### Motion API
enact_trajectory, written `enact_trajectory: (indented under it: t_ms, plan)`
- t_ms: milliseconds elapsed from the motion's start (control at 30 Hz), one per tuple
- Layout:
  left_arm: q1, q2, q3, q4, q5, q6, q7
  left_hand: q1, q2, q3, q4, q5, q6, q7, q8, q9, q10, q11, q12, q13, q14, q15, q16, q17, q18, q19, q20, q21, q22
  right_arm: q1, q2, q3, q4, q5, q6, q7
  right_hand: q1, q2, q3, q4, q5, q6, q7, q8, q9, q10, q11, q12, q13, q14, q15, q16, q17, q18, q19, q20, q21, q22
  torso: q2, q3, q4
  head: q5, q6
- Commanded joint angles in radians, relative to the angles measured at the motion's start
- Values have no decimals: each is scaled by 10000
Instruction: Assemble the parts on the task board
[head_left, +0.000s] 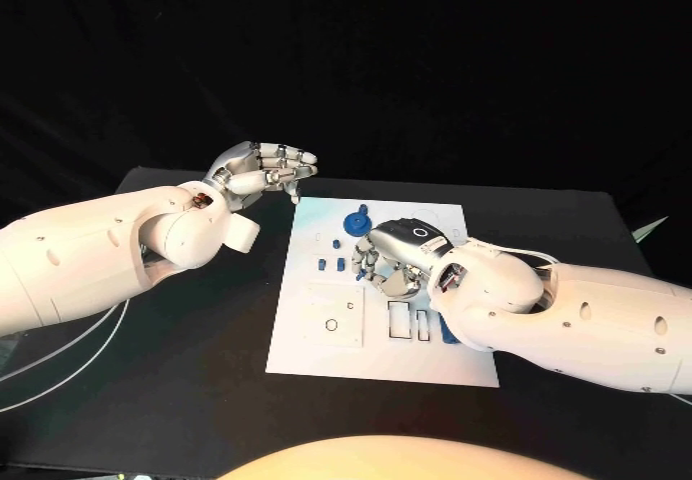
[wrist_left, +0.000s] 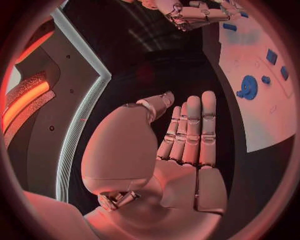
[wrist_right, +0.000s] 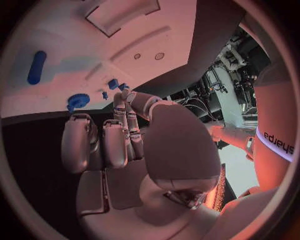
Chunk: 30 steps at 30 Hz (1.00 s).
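Reach step, we judge: right hand (head_left: 392, 258) over board (head_left: 325, 345) mid, fingers curled, nothing held. Left hand (head_left: 264, 168) off far-left corner, fingers together, holding nothing. Next needs gear (head_left: 358, 220) pinch.

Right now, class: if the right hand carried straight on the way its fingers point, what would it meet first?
Probably the small blue blocks on the task board; the right hand points that way, though its height above the board is unclear.

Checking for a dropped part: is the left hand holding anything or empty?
Empty. The left hand shows a bare palm with straight fingers side by side, beside the task board, not over it.
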Motion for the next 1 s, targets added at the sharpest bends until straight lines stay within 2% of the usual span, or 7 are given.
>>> enact_trajectory:
  t_ms: [33, 167, 433, 1000]
  plan:
    - [6, 46, 10, 36, 33, 77, 73, 105, 30, -35, -49, 29, -59, 46, -52, -15, -106, 7, 14, -15, -43, 22, -59, -17, 150, 13, 55, -57, -14, -112, 143, -30, -138, -245, 445, 135, -96, 46, 6, -54, 67, 47, 19, 28, 20, 34, -87, -1, 13, 516, -44, -40, -24, -81, 294, -99, -17, 979, 4, 11, -2, 133, -82]
    - [6, 68, 10, 45, 36, 86, 70, 105, 30, -35, -49, 29, -59, 46, -52, -15, -106, 7, 14, -15, -43, 22, -59, -17, 150, 13, 55, -57, -14, -236, 295, -68, -274, -295, 548, 105, -101, 49, 7, -56, 64, 44, 22, 25, 21, 31, -85, -9, 12, 515, -43, -42, -27, -77, 287, -101, -40, 968, 1, 8, -4, 200, -136]
    - [6, 99, 9, 52, 37, 134, 55, 102, 37, -41, -46, 29, -52, 49, -44, -13, -113, 9, 23, -14, -45, 25, -60, -19, 149, 12, 58, -60, -16, -407, 466, -112, -381, -364, 639, 49, -110, 60, 14, -63, 58, 35, 26, 18, 24, 28, -82, -25, 12, 513, -44, -45, -34, -76, 285, -103, -41, 970, -1, 7, -7, 234, -179]
    - [6, 110, 9, 52, 37, 187, 34, 102, 47, -44, -45, 31, -45, 51, -36, -11, -119, 11, 33, -12, -42, 27, -58, -20, 150, 15, 60, -60, -17, -556, 613, -139, -457, -454, 736, 30, -135, 78, 15, -69, 29, 27, 33, 9, 33, 29, -77, -51, 13, 512, -42, -41, -35, -75, 279, -105, -52, 969, 3, 5, -7, 255, -224]
